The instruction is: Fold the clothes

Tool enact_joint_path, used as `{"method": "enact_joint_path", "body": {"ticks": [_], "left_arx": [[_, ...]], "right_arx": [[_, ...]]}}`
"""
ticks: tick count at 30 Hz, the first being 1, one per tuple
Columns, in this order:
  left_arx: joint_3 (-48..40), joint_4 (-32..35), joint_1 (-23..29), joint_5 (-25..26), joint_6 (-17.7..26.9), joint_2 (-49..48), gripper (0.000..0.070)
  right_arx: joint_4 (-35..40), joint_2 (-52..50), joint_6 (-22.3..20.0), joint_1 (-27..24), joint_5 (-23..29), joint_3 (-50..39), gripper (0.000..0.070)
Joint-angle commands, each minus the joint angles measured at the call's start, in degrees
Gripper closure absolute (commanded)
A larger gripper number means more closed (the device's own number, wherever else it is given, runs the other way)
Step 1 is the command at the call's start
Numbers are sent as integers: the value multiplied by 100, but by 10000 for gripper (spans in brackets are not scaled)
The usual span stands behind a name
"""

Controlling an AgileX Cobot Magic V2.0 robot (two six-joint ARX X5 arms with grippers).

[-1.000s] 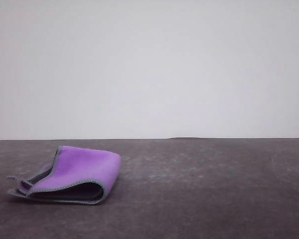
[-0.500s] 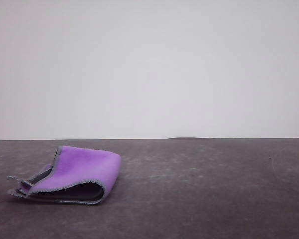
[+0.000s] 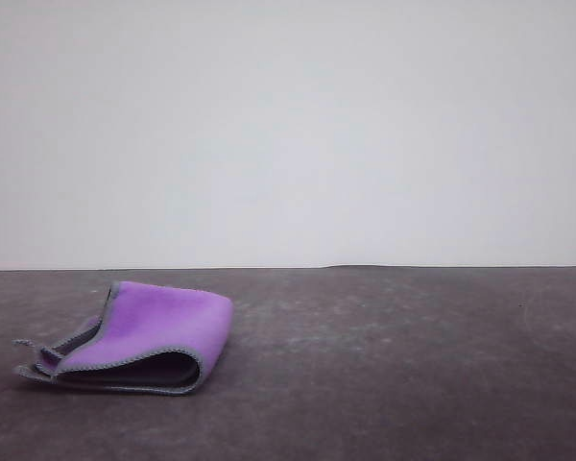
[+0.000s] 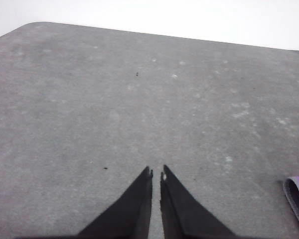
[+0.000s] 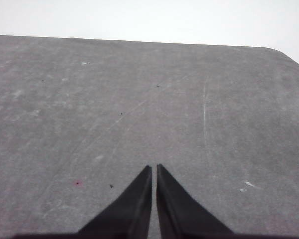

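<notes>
Grey counter carrying the cloth at its left front, folded over loosely with the purple face outward and grey stitched edging showing; the layers gape and the left corners splay unevenly. The likely failure is the fold springing open or skewing, since nothing pins it. Left gripper and right gripper hang over bare counter, jaws pressed nearly together, apparently holding nothing.
</notes>
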Motion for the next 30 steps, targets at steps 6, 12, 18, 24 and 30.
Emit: {"method": "enact_joint_path", "body": {"ticks": [6,12,18,24,30], "left_arx": [[-103,-58,-4,-9,36,7,683],[-103,-58,-4,-9,35,7,683],[-103,-58,-4,-9,36,7,683],[-103,-58,-4,-9,36,7,683],[-103,-58,-4,-9,37,7,683]], "right_arx": [[35,-4,55,-13,22,-42,688],[35,-4,57,-13,22,-42,688],[35,-4,55,-13,22,-42,688],[35,-4,57,-13,22,-42,688],[35,-4,55,-13,22,-42,688]]}}
